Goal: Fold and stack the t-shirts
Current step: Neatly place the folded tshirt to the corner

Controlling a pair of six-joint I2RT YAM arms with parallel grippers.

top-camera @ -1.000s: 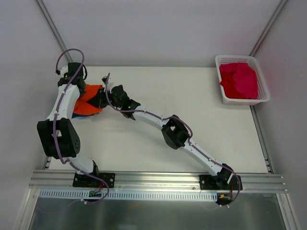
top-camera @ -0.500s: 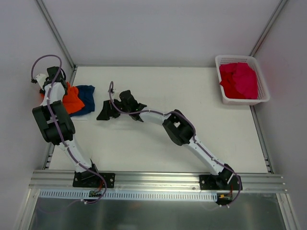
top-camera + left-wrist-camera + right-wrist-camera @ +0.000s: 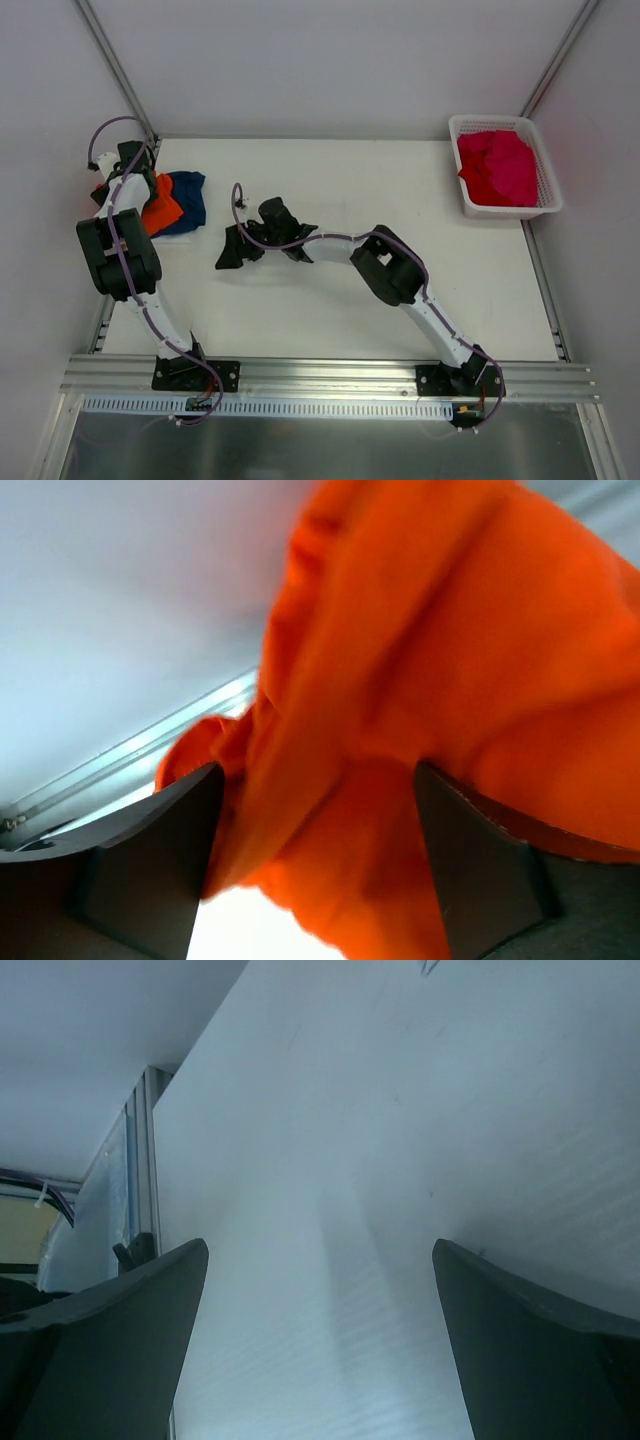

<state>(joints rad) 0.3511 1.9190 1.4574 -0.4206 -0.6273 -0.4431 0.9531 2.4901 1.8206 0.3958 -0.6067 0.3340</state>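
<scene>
A bright orange t-shirt (image 3: 161, 207) lies bunched at the table's far left, overlapping the edge of a folded navy t-shirt (image 3: 188, 199). In the left wrist view the orange t-shirt (image 3: 430, 650) fills the frame and hangs between the wide-apart fingers of my left gripper (image 3: 317, 772), which is open around it. In the top view that gripper is hidden under its own arm. My right gripper (image 3: 228, 252) hovers over bare table, right of and nearer than the shirts. It is open (image 3: 320, 1250) and empty. Magenta-pink t-shirts (image 3: 498, 165) are heaped in a basket.
The white lattice basket (image 3: 548, 203) stands at the table's far right corner. A metal rail (image 3: 120, 755) and the wall run close along the table's left edge beside the orange shirt. The right arm stretches diagonally across the white table (image 3: 400, 190).
The left arm swung to the far left, dragging the orange shirt partly off the navy one, and its jaws have opened. The right gripper let go, opened and drew back toward the near right.
</scene>
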